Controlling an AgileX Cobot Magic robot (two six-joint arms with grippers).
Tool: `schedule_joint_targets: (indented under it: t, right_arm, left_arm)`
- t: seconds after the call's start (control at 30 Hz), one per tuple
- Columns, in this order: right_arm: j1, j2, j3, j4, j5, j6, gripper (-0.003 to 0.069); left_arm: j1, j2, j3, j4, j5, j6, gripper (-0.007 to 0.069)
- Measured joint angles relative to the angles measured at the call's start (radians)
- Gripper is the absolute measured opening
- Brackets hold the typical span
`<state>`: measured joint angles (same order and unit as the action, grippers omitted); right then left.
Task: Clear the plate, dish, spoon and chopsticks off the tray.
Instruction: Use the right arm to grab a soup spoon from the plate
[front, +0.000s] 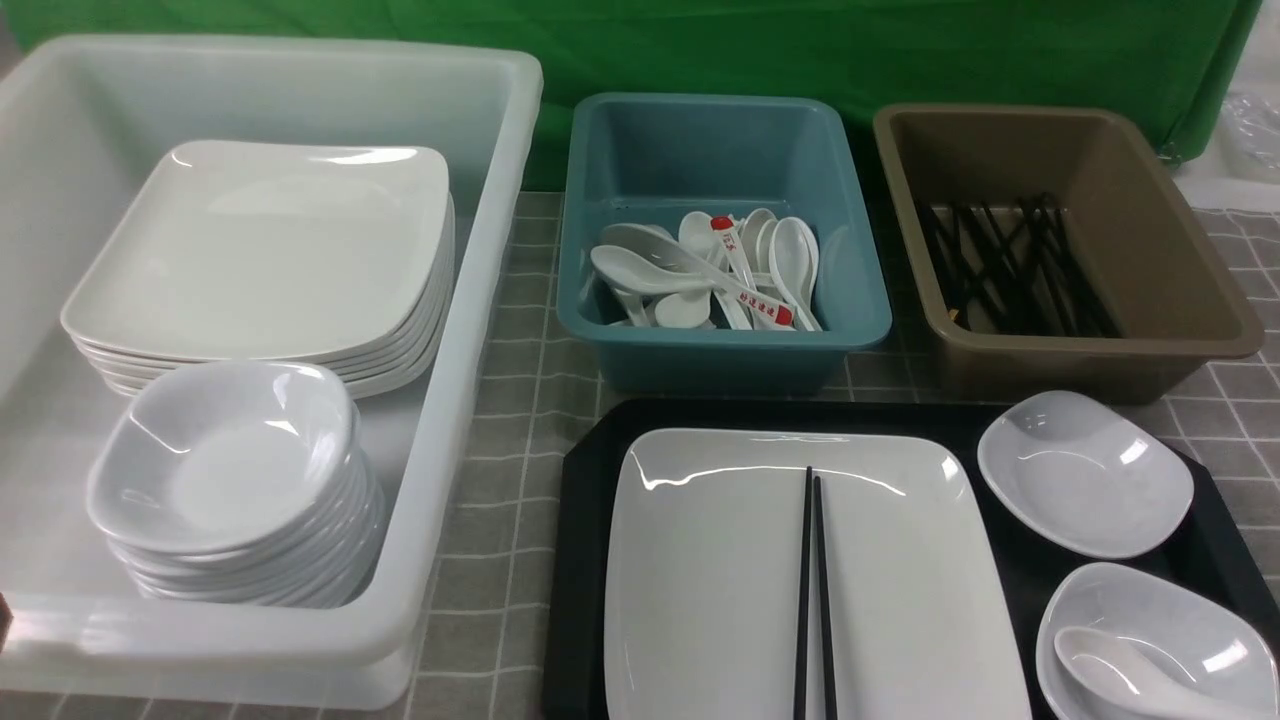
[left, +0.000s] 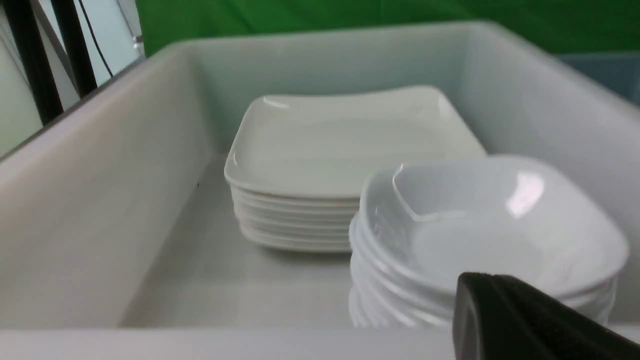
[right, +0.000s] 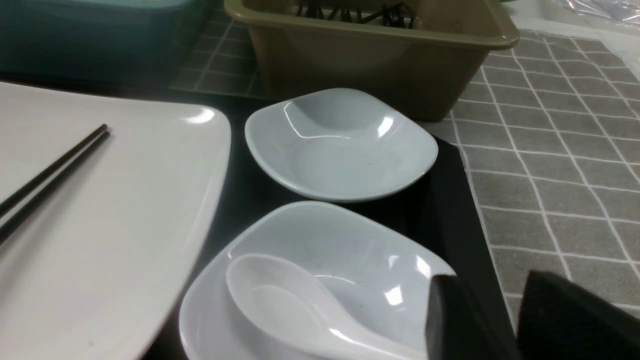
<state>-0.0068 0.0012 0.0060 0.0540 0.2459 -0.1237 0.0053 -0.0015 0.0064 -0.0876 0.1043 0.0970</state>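
The black tray (front: 585, 560) lies at the near right. On it is the white plate (front: 720, 600) with the black chopsticks (front: 812, 600) laid along its middle. Right of the plate are two small white dishes: the far dish (front: 1085, 470) is empty, and the near dish (front: 1170, 620) holds the white spoon (front: 1110, 655). Neither gripper shows in the front view. My right gripper (right: 487, 280) is open and empty, beside the near dish (right: 325, 235) and the spoon (right: 280, 300), over the tray's (right: 450, 200) right edge. My left gripper (left: 487, 277) is shut and empty at the white bin's near rim.
A big white bin (front: 480, 300) on the left holds a stack of plates (front: 270, 240) and a stack of dishes (front: 230, 460). Behind the tray stand a teal tub (front: 720, 350) with several spoons and a brown tub (front: 1100, 360) with black chopsticks. A grey checked cloth covers the table.
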Motion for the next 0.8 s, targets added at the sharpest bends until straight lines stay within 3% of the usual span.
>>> schedule_joint_targets:
  t: [0.17,0.23,0.43,0.53,0.57,0.6,0.63,0.73,0.8]
  right_arm:
    - [0.0,0.0,0.0,0.0,0.0,0.0,0.0238]
    - [0.0,0.0,0.0,0.0,0.0,0.0,0.0238]
    - [0.0,0.0,0.0,0.0,-0.003,0.0,0.0238]
    - [0.0,0.0,0.0,0.053,-0.039,0.075,0.0238]
    - [0.0,0.0,0.0,0.128,-0.084,0.21,0.0238]
    - [0.0,0.0,0.0,0.15,-0.098,0.229,0.0238]
    - [0.0,0.0,0.0,0.214,-0.153,0.397,0.0238]
    - [0.0,0.0,0.0,0.279,-0.269,0.691,0.0238]
    - [0.0,0.0,0.0,0.286,-0.303,0.76,0.0238]
  left_arm:
    - [0.0,0.0,0.0,-0.212,-0.184,-0.116,0.0003]
    - [0.0,0.0,0.0,-0.242,-0.216,-0.147,0.0003]
    - [0.0,0.0,0.0,-0.189,-0.253,-0.167,0.0003]
    - [0.0,0.0,0.0,-0.176,-0.291,-0.223,0.0003]
    - [0.0,0.0,0.001,-0.175,-0.352,-0.311,0.0003]
    - [0.0,0.0,0.001,-0.175,-0.352,-0.321,0.0003]
    - [0.0,0.0,0.001,-0.171,-0.445,-0.411,0.0003]
    - [0.0,0.0,-0.002,-0.156,-0.664,-0.535,0.0003]
    - [0.0,0.0,-0.024,-0.156,-0.688,-0.566,0.0003]
